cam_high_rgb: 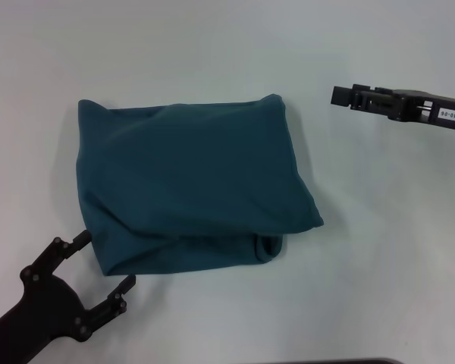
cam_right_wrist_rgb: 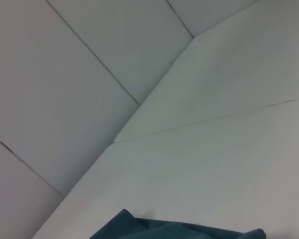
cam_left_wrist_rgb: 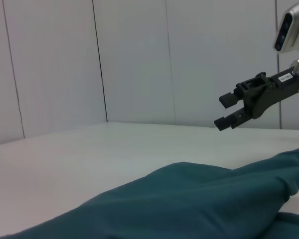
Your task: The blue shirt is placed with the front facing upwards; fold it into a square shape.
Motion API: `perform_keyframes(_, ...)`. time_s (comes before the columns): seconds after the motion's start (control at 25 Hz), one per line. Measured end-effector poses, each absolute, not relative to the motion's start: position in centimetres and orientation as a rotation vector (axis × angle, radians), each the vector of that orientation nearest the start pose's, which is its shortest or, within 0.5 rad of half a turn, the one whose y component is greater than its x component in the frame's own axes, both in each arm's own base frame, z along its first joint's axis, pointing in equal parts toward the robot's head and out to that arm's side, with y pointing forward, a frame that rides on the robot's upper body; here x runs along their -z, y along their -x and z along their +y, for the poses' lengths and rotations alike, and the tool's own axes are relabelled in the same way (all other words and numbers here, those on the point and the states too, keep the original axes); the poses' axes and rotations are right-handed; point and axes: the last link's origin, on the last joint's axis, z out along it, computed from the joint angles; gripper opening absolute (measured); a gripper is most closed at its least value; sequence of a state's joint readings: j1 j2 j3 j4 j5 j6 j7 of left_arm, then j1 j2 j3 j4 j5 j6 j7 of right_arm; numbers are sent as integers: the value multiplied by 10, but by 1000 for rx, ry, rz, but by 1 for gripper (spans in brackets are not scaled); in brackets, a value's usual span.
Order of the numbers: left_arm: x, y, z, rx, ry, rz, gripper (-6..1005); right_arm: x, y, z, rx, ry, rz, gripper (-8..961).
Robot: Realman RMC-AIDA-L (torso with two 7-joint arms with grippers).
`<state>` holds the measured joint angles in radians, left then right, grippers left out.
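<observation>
A pale, matte white tabletop (cam_high_rgb: pixel 212 53) fills the head view. On it lies the blue shirt (cam_high_rgb: pixel 189 182), a dark teal cotton garment already gathered into a rough, near-square bundle with only plain fabric on top and no lettering in sight; its near right corner bulges, with a rolled lip of cloth peeking out, so the square looks loose rather than crisp. The left gripper (cam_high_rgb: pixel 106 262), black and forked, sits just beside the bundle's near left corner with its fingers spread and nothing between them, probably moving in to grip the corner. The right gripper (cam_high_rgb: pixel 341 96) hangs well apart from the far right corner, holding nothing.

In the left wrist view, white panelled walls rise behind the table, the shirt's folded edge (cam_left_wrist_rgb: pixel 199 199) humps low in front, and the right gripper (cam_left_wrist_rgb: pixel 225 110) hovers above the surface with a clear gap between its fingers.

The right wrist view shows wall panels, bare table and only one teal edge with two corners.
</observation>
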<state>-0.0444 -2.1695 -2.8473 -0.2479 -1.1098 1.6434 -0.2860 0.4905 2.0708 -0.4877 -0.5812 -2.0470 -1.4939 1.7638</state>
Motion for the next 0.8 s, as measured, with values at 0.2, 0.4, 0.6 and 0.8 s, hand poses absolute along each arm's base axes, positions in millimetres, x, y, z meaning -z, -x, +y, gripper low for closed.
perform_keyframes(0.2,74,348,133,634,2231,-241,860,-11,-301,323,-857,2360,1345,851)
perform_keyframes(0.4,80,347,138,594,2203,-218,860,-10,-301,322,-858,2364,1356,851)
perform_keyframes(0.6,83,348,142,555,2188,-186,854,-10,-301,321,-865,2363,1375,851)
perform_keyframes(0.8,81,348,146,540,2157,-186,844,-10,-300,321,-867,2362,1380,851)
